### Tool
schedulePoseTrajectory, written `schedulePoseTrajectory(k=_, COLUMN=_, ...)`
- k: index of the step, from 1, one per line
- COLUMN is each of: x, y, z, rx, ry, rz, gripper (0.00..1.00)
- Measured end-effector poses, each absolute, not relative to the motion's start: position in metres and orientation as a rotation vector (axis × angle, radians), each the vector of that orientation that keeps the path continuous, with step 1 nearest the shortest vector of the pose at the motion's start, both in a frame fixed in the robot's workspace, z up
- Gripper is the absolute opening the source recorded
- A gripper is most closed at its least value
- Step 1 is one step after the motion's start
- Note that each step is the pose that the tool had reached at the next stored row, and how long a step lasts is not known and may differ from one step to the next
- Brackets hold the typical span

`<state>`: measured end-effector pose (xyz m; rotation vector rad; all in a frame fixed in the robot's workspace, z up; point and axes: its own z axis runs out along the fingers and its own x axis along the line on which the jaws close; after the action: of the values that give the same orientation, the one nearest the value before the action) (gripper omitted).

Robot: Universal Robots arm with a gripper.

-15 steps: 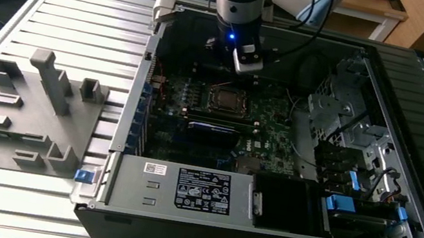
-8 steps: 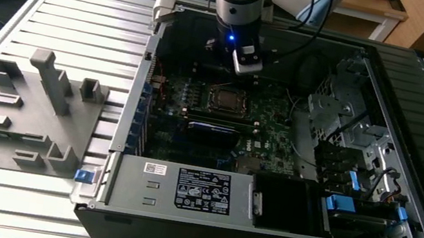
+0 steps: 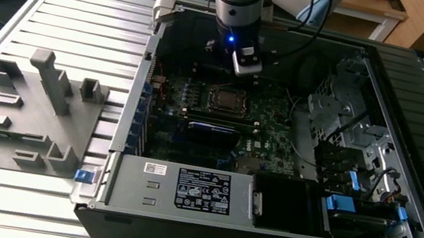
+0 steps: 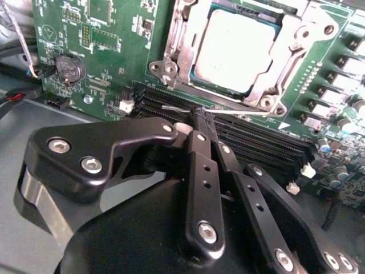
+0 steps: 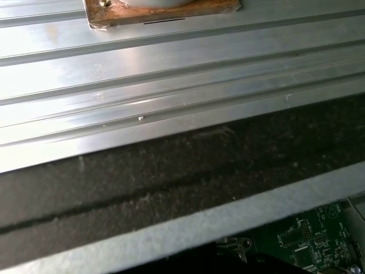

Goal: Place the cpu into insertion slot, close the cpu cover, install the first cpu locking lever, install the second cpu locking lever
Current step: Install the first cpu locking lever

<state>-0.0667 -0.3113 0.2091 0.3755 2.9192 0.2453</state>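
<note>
Just beyond the end effector (image 4: 204, 114), the cpu (image 4: 238, 48) is lying seated in its socket, the cpu cover (image 4: 291, 54) framing it. The end effector is clenching, fingers pressed together on nothing, seemingly for nudging a thin locking lever (image 4: 239, 112) touching its tips.

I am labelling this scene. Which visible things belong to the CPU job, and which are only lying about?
Job:
cpu, seated in its socket
cpu cover, closed around it
hand

Lying about:
grey fixture block
power supply box
coin battery

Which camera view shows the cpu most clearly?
The second wrist view: the cpu appears large, seated in its socket under the closed cpu cover. In the exterior view it is a small square far off.
</note>
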Motion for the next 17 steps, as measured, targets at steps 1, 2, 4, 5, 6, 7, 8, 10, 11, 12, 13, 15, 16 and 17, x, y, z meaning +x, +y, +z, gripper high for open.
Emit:
schedulePoseTrajectory(k=1, x=-0.0667, y=-0.3113, z=0.2090, rx=0.375, ry=2.919, rz=0.245, gripper=0.11)
schedulePoseTrajectory(k=2, x=-0.0667, y=-0.3113, z=0.2090, rx=0.375, ry=2.919, rz=0.245, gripper=0.11)
schedulePoseTrajectory(k=4, x=-0.0667, y=-0.3113, z=0.2085, rx=0.375, ry=2.919, rz=0.245, gripper=0.11)
schedulePoseTrajectory(k=5, x=-0.0666, y=-0.3113, z=0.2078, rx=0.375, ry=2.918, rz=0.246, gripper=0.11)
schedulePoseTrajectory(k=6, x=-0.0666, y=-0.3113, z=0.2071, rx=0.375, ry=2.917, rz=0.245, gripper=0.11)
schedulePoseTrajectory(k=7, x=-0.0667, y=-0.3113, z=0.2069, rx=0.375, ry=2.917, rz=0.246, gripper=0.11)
schedulePoseTrajectory(k=8, x=-0.0667, y=-0.3113, z=0.2070, rx=0.375, ry=2.917, rz=0.245, gripper=0.11)
schedulePoseTrajectory(k=10, x=-0.0667, y=-0.3113, z=0.2069, rx=0.375, ry=2.917, rz=0.246, gripper=0.11)
schedulePoseTrajectory(k=11, x=-0.0667, y=-0.3112, z=0.2068, rx=0.375, ry=2.917, rz=0.246, gripper=0.11)
schedulePoseTrajectory(k=12, x=-0.0667, y=-0.3109, z=0.2066, rx=0.375, ry=2.917, rz=0.246, gripper=0.11)
schedulePoseTrajectory(k=13, x=-0.0667, y=-0.3108, z=0.2065, rx=0.375, ry=2.917, rz=0.247, gripper=0.11)
schedulePoseTrajectory(k=15, x=-0.0667, y=-0.3108, z=0.2065, rx=0.375, ry=2.917, rz=0.247, gripper=0.11)
schedulePoseTrajectory(k=16, x=-0.0667, y=-0.3108, z=0.2064, rx=0.375, ry=2.917, rz=0.247, gripper=0.11)
schedulePoseTrajectory(k=17, x=-0.0667, y=-0.3107, z=0.2063, rx=0.375, ry=2.917, rz=0.248, gripper=0.11)
